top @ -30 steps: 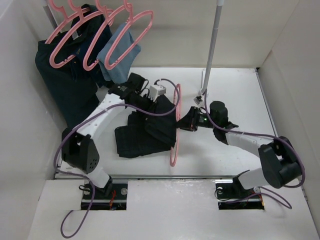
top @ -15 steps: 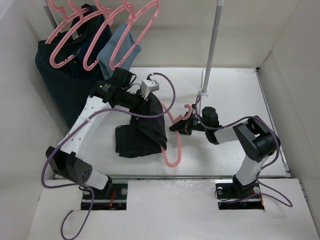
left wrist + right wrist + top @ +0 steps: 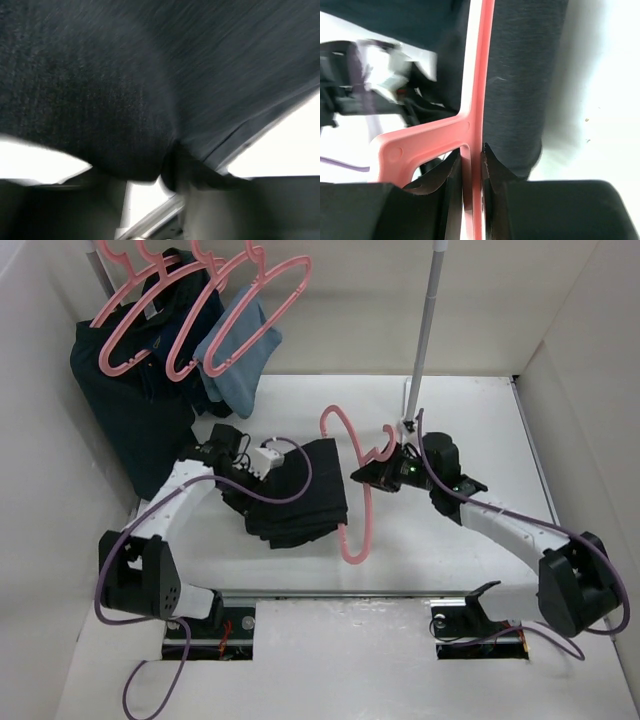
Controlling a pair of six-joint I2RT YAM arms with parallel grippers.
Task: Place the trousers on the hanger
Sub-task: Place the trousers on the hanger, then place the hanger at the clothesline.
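Wide white surface [image 3: 480,430] under everything. The trousers [image 3: 305,495] lie in a dark folded heap right at the left end effector [image 3: 285,472]. Cloth fills that wrist's view so completely that I cannot tell whether its fingers are spread or pinching. The pink hanger [image 3: 475,100] stands on edge between the two end effectors, right beside the denim. The right end effector [image 3: 470,152] is pinching the hanger's thin bar, both fingertips pressed against the plastic.

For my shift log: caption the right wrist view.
Right claw shut on the pink hanger, dark trousers lying alongside.
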